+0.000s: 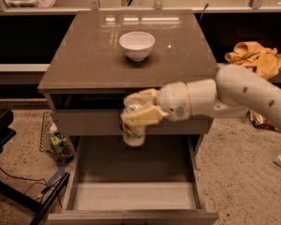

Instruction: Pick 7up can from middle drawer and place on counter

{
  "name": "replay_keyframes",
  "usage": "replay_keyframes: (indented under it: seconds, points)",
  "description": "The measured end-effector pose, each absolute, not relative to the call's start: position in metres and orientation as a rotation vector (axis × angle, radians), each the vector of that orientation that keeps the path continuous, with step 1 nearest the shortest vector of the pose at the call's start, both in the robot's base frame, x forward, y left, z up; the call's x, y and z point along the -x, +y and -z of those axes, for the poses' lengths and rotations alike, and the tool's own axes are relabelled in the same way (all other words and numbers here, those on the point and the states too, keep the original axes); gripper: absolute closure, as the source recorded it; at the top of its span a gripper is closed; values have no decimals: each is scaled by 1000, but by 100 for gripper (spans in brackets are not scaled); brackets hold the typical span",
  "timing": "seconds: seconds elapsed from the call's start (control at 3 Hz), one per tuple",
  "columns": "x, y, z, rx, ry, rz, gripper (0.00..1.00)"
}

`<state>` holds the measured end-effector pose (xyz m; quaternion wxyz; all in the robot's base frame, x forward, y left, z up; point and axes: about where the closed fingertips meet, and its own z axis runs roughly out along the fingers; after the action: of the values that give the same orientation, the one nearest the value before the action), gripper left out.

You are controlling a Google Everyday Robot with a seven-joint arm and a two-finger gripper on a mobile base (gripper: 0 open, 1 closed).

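Note:
My gripper [139, 108] is shut on the 7up can [133, 128], a white-silver can with green markings. It holds the can upright in the air, in front of the closed drawer front and above the open middle drawer [133, 198]. The drawer is pulled out, and its pale floor shows nothing on it. The counter [84, 55] is the glossy grey-brown cabinet top, just above and behind the can. My white arm comes in from the right.
A white bowl [136, 45] stands on the counter's middle rear. A yellow cloth [255, 57] lies on a ledge at the right. A wire basket [54, 139] with items sits on the floor at the left. A dark frame [9, 182] stands at the lower left.

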<state>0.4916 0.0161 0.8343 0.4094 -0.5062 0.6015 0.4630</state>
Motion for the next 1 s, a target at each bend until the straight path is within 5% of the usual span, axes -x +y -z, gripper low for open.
replay_keyframes:
  seconds: [1.0]
  points:
    - [-578,120,-984,1155,1533,-925,100]
